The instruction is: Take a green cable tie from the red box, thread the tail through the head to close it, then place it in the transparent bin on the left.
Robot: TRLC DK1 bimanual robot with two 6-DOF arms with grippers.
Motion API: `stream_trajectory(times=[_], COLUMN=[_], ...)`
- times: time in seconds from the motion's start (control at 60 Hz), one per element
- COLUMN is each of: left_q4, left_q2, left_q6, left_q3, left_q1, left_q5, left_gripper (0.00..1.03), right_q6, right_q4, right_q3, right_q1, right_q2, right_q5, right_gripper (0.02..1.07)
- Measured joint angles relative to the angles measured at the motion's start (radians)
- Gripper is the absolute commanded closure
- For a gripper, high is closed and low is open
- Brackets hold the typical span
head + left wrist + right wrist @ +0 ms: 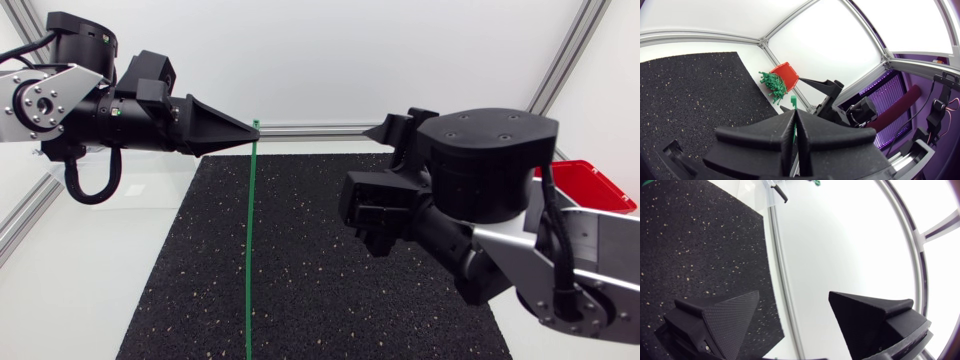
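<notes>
My left gripper [250, 128] is shut on the top end of a green cable tie [250, 240], which hangs straight down over the black mat. In the left wrist view the tie's head [793, 103] pokes out past the closed fingertips [788, 120]. My right gripper [384, 133] hovers to the right of the tie at about the same height, pointing toward it, apart from it. Its fingers [725, 320] stand wide open with nothing between them. The red box [588, 186] sits at the far right; in the left wrist view the red box [786, 74] holds several green ties [772, 85]. A transparent bin shows at the far left.
A black speckled mat [330, 260] covers the middle of the white table. An aluminium frame rail [310, 129] runs along the back edge, and another rail [22, 215] slants along the left side. My right arm's bulky wrist [480, 165] hangs over the mat's right half.
</notes>
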Motion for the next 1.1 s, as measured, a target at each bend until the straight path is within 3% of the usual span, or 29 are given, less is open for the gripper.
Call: stream_trajectory(times=[0.083, 0.15, 0.4, 0.817, 1.1], left_q4=[-0.002, -0.002, -0.002, -0.002, -0.002], left_q2=[0.021, 0.036, 0.095, 0.136, 0.179], left_q6=[0.000, 0.000, 0.009, 0.034, 0.035], left_q3=[0.013, 0.024, 0.056, 0.087, 0.105], left_q1=[0.000, 0.000, 0.000, 0.023, 0.023], left_q5=[0.009, 0.014, 0.035, 0.048, 0.051], left_gripper=[1.00, 1.00, 1.00, 1.00, 1.00], right_q6=[-0.127, -0.252, -0.605, -0.933, -0.982], right_q4=[0.091, 0.233, 0.484, 0.657, 0.673], right_q3=[-0.025, -0.065, -0.174, -0.301, -0.344], right_q1=[0.020, 0.039, 0.082, 0.083, 0.152], right_q2=[0.015, 0.038, 0.119, 0.189, 0.241], right_q5=[-0.002, -0.013, -0.189, -0.480, -0.531], right_gripper=[0.05, 0.05, 0.05, 0.06, 0.06])
